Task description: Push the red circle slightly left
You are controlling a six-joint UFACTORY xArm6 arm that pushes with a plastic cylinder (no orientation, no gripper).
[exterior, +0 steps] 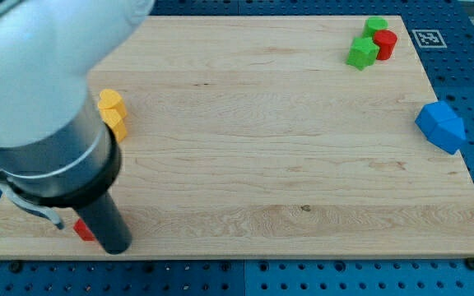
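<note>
The red circle [386, 43] stands near the board's top right corner. It is wedged between two green blocks, one [376, 25] just above it and one [362, 53] touching its left side. My arm fills the view's left. The dark rod comes down to my tip [115, 248] near the board's bottom left corner, far from the red circle. A small red block [83, 230] shows partly, just left of the tip; its shape is hidden.
A yellow block [112, 112] sits at the left edge, partly behind my arm. A blue block [440, 127] lies at the right edge. A black-and-white marker tag [425, 38] is off the board's top right corner.
</note>
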